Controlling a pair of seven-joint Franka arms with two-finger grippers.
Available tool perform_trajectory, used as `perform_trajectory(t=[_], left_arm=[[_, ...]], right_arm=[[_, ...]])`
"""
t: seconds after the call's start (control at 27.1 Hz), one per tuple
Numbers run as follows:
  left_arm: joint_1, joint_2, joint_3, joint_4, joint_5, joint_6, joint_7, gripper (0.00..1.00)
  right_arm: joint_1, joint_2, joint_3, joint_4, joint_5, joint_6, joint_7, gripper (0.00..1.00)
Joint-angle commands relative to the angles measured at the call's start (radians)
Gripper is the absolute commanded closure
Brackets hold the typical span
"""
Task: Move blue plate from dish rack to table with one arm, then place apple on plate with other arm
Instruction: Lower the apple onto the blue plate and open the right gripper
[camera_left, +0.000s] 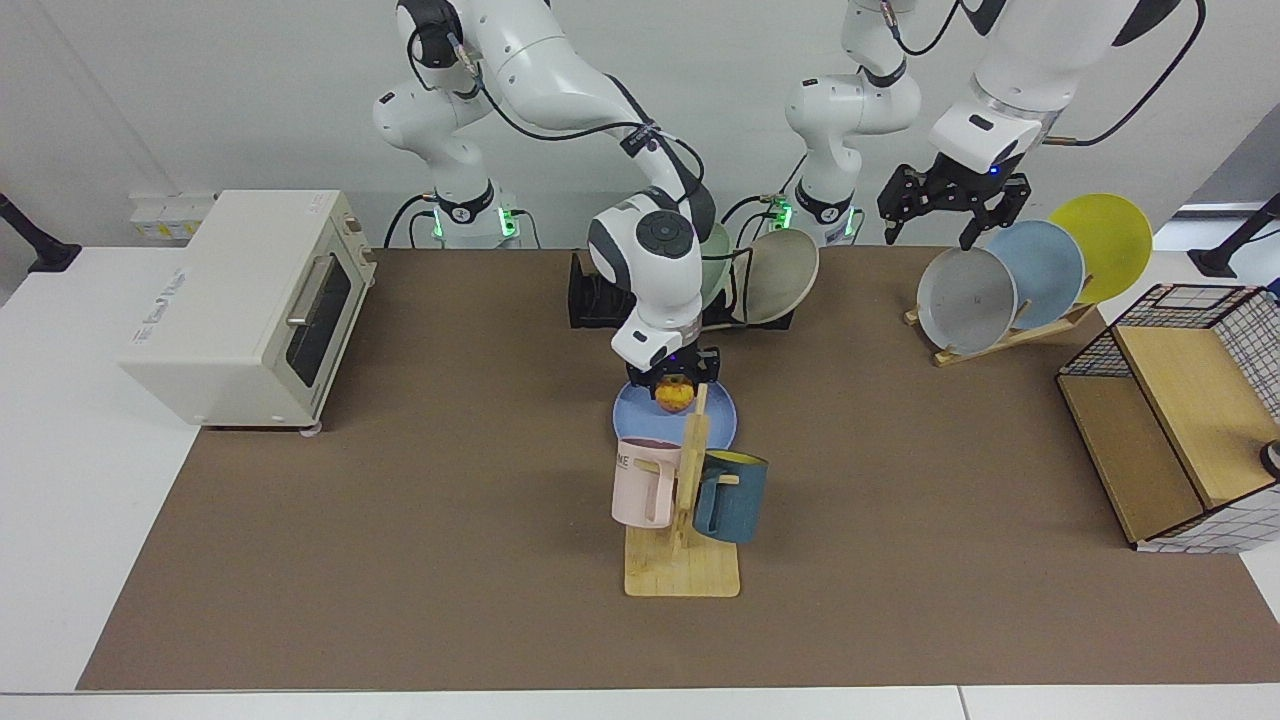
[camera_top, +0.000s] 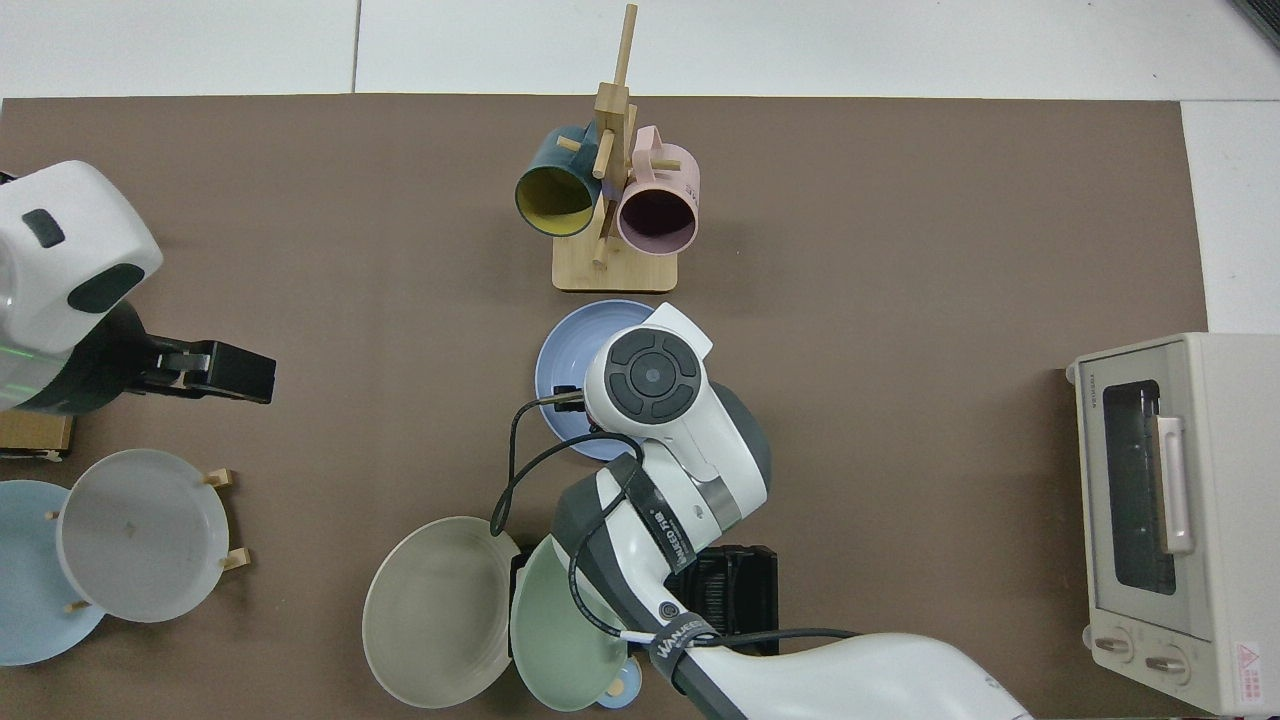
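Wooden mug tree (camera_left: 683, 520) with pink mug (camera_left: 641, 482) and dark blue mug (camera_left: 730, 496) nearest the camera. Just behind, blue plate (camera_left: 632, 412) flat on table (camera_left: 400, 520), directly under right gripper (camera_left: 675, 385). Fingers starting to open around apple (camera_left: 674, 396), low over plate; contact with plate unclear. Behind gripper, black dish rack (camera_left: 592, 295). Far off, left gripper (camera_left: 945, 215) waiting above wooden plate rack (camera_left: 1000, 335), fingers apart, holding nothing.

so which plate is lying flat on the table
The blue plate, flat on the table beneath the right gripper and its apple. All other plates stand tilted in racks.
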Motion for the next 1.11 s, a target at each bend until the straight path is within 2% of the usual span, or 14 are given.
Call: perform_trajectory(t=[0.0, 0.26, 0.41, 0.52, 0.59, 0.89, 1.07], left_arm=[[0.008, -0.018, 0.001, -0.016, -0.015, 0.006, 0.008, 0.00], [0.008, -0.018, 0.001, -0.016, -0.015, 0.006, 0.008, 0.00], [0.008, -0.018, 0.001, -0.016, -0.015, 0.006, 0.008, 0.00], [0.008, -0.018, 0.003, -0.016, -0.015, 0.006, 0.008, 0.00], [0.008, -0.018, 0.003, -0.016, -0.015, 0.006, 0.008, 0.00], [0.008, -0.018, 0.001, -0.016, -0.015, 0.006, 0.008, 0.00], [0.008, -0.018, 0.001, -0.016, -0.015, 0.006, 0.008, 0.00]], right_arm=[[-0.010, -0.005, -0.001, -0.002, 0.000, 0.021, -0.042, 0.00], [-0.027, -0.047, -0.016, 0.001, -0.009, 0.004, -0.058, 0.00], [-0.067, -0.097, -0.025, 0.001, -0.015, -0.040, -0.081, 0.00], [-0.095, -0.145, -0.053, 0.003, -0.075, -0.091, -0.130, 0.00], [-0.130, -0.186, -0.068, 0.001, -0.107, -0.113, -0.188, 0.00], [-0.291, -0.295, -0.068, 0.001, -0.095, -0.266, -0.375, 0.00], [-0.357, -0.354, -0.071, 0.001, -0.103, -0.367, -0.470, 0.00]])
